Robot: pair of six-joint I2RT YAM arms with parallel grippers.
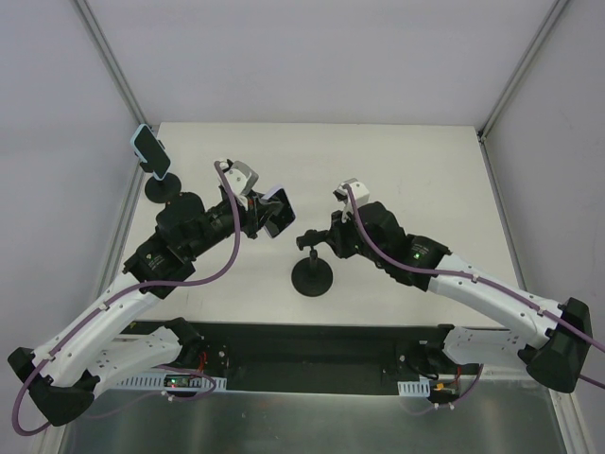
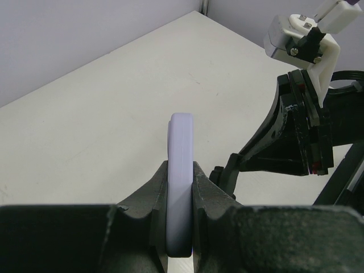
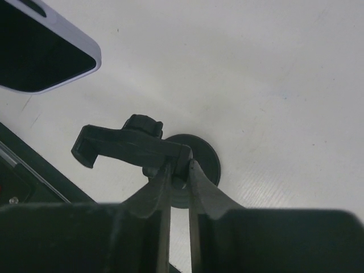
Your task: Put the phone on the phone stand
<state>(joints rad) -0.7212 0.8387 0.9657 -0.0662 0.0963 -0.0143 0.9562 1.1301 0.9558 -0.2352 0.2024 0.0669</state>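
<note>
My left gripper (image 1: 267, 216) is shut on a lavender phone (image 1: 277, 212) and holds it in the air left of the stand. In the left wrist view the phone (image 2: 181, 170) stands edge-on between the fingers. A black phone stand (image 1: 312, 274) with a round base sits at the table's front middle. My right gripper (image 1: 321, 238) is shut on the end of the stand's cradle (image 3: 133, 147). The right wrist view shows the round base (image 3: 205, 156) below and the phone's corner (image 3: 45, 51) at the upper left.
A second black stand (image 1: 164, 185) at the table's left rear holds a light blue phone (image 1: 149, 151). Grey enclosure walls and metal frame posts ring the white table (image 1: 397, 170). A black rail (image 1: 312, 345) runs along the near edge.
</note>
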